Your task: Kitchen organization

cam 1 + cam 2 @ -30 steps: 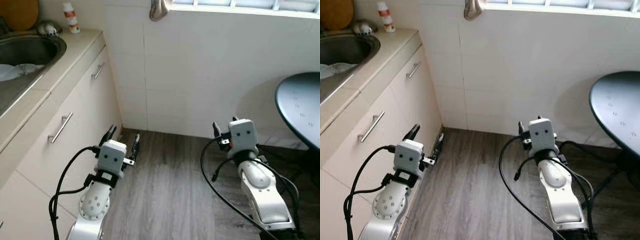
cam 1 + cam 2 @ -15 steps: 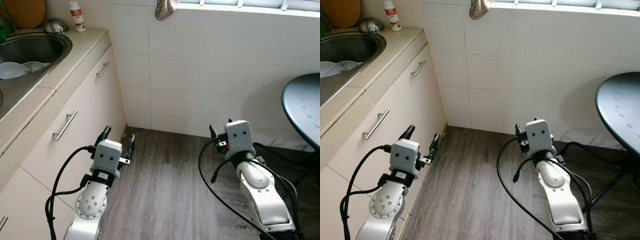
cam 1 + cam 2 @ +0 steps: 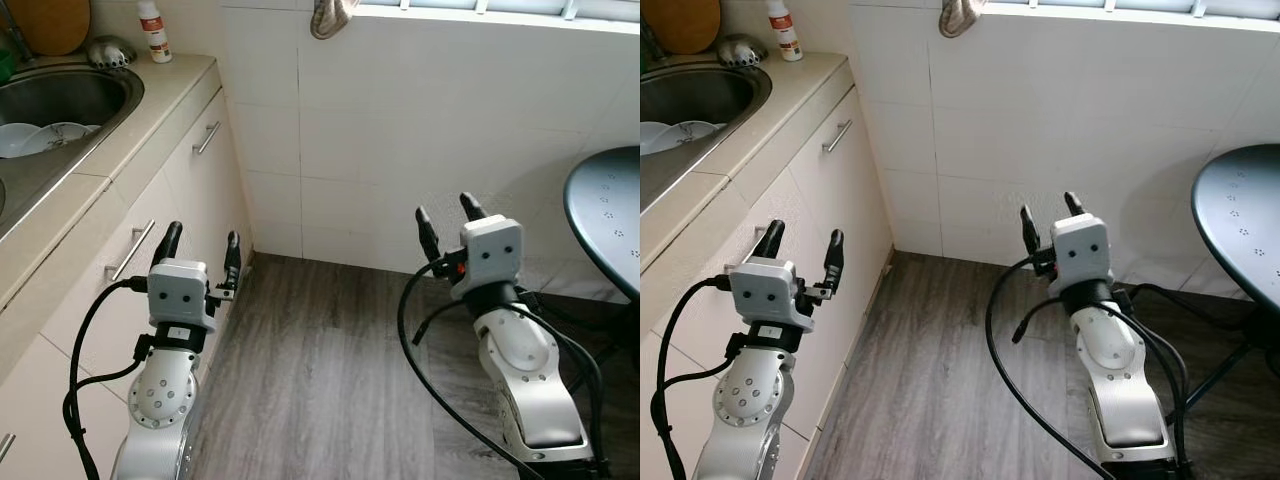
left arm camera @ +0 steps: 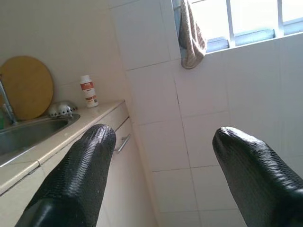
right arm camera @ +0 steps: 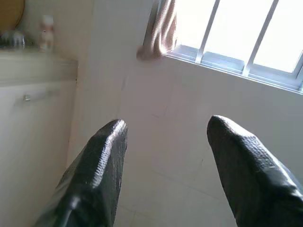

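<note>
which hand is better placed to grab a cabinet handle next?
Left, probably. The left hand is open and raised right beside the cabinet handle on the counter front. The right hand is open too, but out over the wood floor facing the tiled wall, away from the cabinets.

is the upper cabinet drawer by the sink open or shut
Shut. The drawer front sits flush with the cabinet face below the counter, no gap showing.

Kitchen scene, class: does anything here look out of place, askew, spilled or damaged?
Nothing is spilled or broken. The one untidy spot is the sink, where white dishes lie inside. A cloth hangs from the window ledge. Both the left gripper and right gripper are open and empty.
</note>
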### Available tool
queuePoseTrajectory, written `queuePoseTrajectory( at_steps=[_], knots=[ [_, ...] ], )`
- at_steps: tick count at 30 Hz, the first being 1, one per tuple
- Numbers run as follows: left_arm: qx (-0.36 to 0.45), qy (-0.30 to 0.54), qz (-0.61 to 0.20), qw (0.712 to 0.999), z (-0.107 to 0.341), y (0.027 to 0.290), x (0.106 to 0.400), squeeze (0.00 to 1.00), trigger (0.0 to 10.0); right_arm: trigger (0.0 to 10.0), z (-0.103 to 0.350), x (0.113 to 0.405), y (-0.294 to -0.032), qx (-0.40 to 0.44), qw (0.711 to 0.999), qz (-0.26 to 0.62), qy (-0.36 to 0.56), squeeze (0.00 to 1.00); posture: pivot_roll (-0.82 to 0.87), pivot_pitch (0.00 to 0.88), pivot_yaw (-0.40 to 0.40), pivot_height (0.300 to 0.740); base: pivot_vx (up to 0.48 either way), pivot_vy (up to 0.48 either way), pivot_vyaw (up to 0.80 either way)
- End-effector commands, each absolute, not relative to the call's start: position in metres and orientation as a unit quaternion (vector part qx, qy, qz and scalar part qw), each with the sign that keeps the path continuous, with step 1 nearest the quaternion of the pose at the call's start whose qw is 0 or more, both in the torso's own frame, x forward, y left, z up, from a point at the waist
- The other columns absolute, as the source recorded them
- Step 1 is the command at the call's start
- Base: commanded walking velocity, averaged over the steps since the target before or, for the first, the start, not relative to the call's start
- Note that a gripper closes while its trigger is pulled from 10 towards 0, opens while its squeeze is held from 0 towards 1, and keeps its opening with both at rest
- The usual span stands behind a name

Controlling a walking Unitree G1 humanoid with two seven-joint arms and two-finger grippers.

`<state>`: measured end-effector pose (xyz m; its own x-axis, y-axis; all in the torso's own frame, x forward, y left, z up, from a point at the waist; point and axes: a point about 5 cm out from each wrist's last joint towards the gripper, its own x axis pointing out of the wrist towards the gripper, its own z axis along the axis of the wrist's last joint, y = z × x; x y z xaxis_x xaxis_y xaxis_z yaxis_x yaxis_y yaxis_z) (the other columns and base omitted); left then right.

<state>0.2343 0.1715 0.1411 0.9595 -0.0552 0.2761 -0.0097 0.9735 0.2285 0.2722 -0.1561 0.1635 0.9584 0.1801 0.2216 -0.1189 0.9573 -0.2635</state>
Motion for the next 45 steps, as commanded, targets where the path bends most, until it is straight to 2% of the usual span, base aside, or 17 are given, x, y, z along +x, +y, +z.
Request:
queuePoseTrajectory(
  at_steps=[1, 5, 45],
  knots=[
    [0.117, -0.084, -0.057, 0.988, 0.1213, 0.1622, 0.2318, 0.00, 10.0, 10.0, 0.1337, 0.2735, -0.1579, -0.145, 0.986, 0.083, -0.029, 0.00, 0.03, 0.000, -0.022, 0.740, 0.000, 0.000, 0.00],
    [0.138, -0.075, -0.078, 0.984, 0.1156, 0.1557, 0.2265, 0.00, 10.0, 10.0, 0.1260, 0.2732, -0.1586, -0.151, 0.985, 0.087, -0.002, 0.00, 0.03, 0.003, -0.022, 0.740, 0.000, 0.000, 0.00],
    [0.141, -0.061, -0.078, 0.985, 0.1153, 0.1646, 0.2258, 0.00, 10.0, 10.0, 0.1270, 0.2668, -0.1579, -0.151, 0.982, 0.107, 0.032, 0.00, 0.03, 0.023, -0.024, 0.740, 0.000, 0.000, 0.00]
  ],
)
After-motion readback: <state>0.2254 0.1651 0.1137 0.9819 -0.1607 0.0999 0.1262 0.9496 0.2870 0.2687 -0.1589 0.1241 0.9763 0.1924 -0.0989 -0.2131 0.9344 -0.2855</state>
